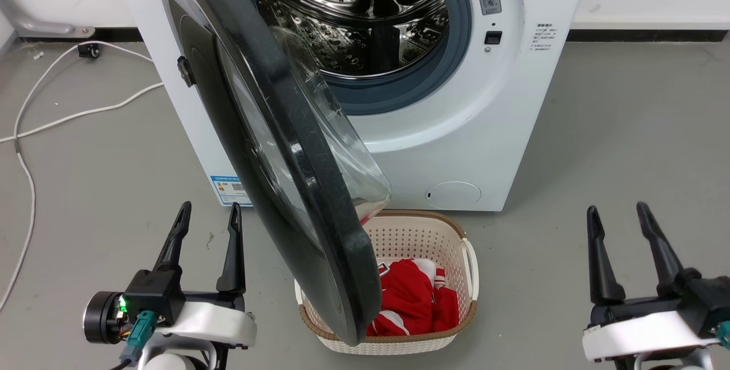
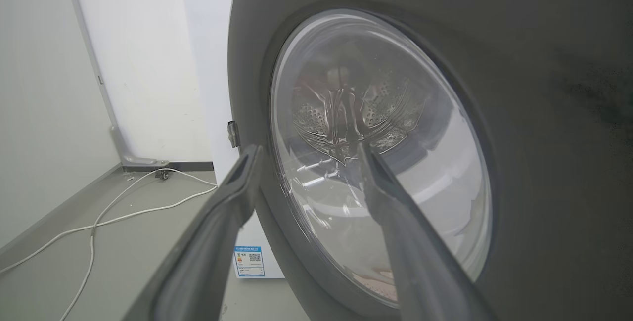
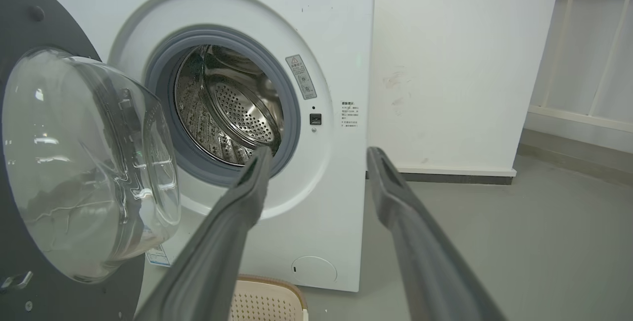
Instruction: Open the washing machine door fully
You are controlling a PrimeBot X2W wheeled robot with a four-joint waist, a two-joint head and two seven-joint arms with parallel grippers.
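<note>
The white washing machine (image 1: pixel 485 125) stands ahead with its steel drum (image 1: pixel 353 11) exposed. Its round black door (image 1: pixel 285 147) is swung out toward me, edge-on in the head view, hinged at the left, glass bowl (image 1: pixel 348 153) facing right. My left gripper (image 1: pixel 208 213) is open, low at the left, just left of the door's outer face and apart from it. In the left wrist view the door (image 2: pixel 544 113) fills the right side behind the open left gripper (image 2: pixel 306 155). My right gripper (image 1: pixel 619 215) is open at the lower right, holding nothing. The right wrist view shows the bowl (image 3: pixel 84 162) and machine (image 3: pixel 336 64).
A cream laundry basket (image 1: pixel 456 244) with red clothes (image 1: pixel 410 296) sits on the floor under the door's free edge. A white cable (image 1: pixel 34 125) trails over the grey floor at the left. A white wall (image 3: pixel 455 64) runs behind the machine.
</note>
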